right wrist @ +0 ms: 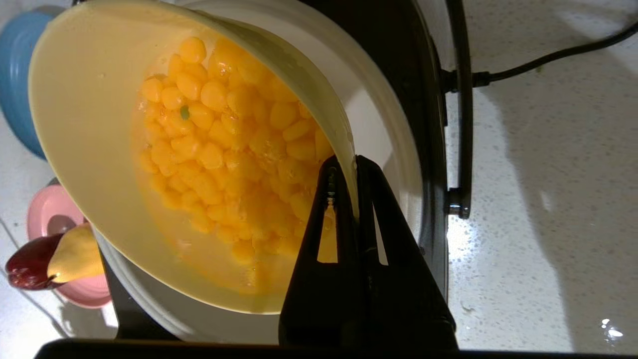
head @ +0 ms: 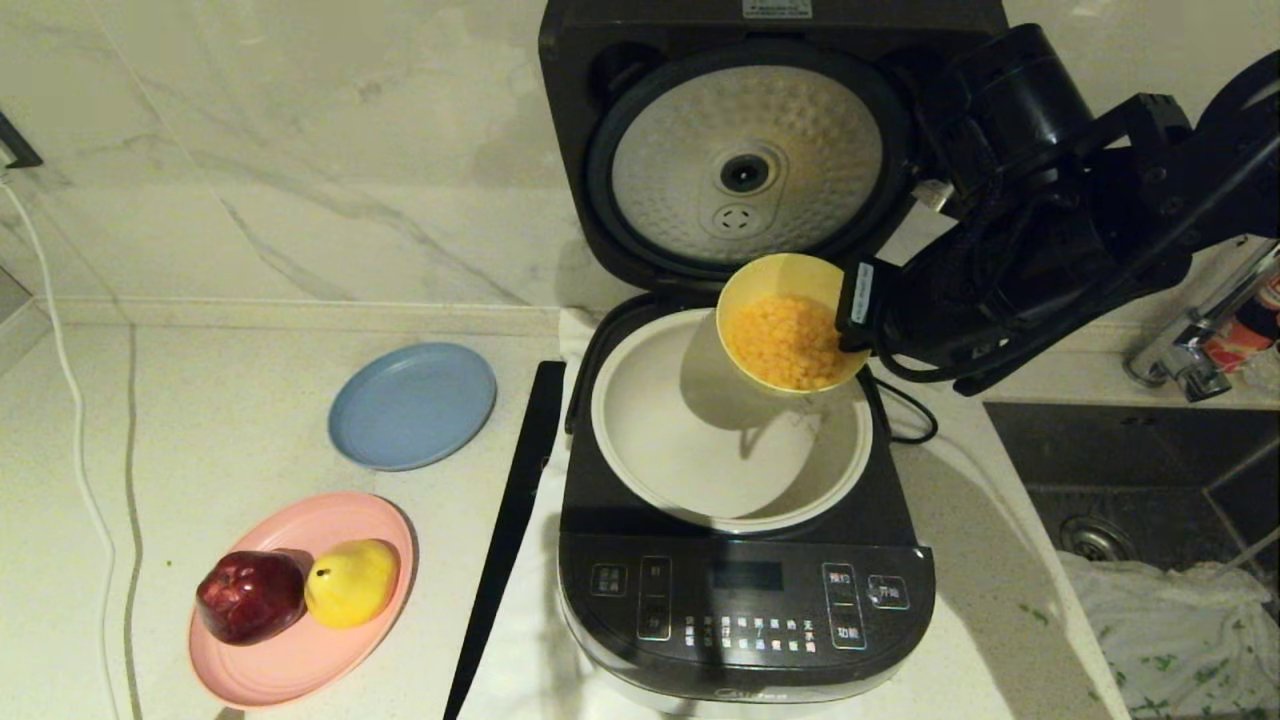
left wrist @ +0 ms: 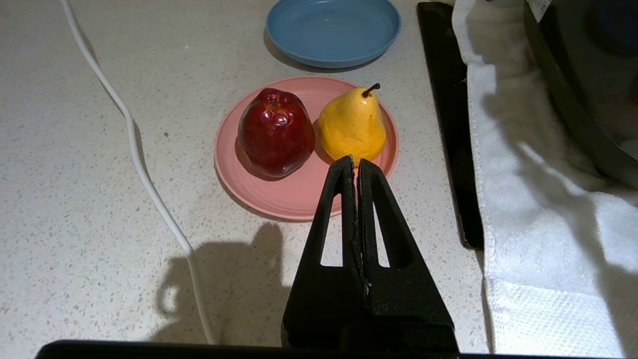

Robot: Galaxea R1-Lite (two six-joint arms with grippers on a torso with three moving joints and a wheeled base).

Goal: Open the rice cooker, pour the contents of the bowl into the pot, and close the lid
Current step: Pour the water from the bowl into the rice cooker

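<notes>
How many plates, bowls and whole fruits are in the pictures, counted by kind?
Plates: 2, the blue plate and the pink plate
Bowls: 1, the yellow bowl
Whole fruits: 2, the red apple and the yellow pear
Total: 5

Rice cooker point(head: 745, 590): lid point(head: 745, 170) top cut by the head view's upper edge, front base just inside the lower edge, panel labels too small to read. Bowl point(head: 775, 290) hides the pot point(head: 700, 440)'s far-right rim; the right arm covers the bowl's right side. Pink plate point(right wrist: 50, 209) partly hidden and blue plate point(right wrist: 17, 85) cut off in right wrist view.
</notes>
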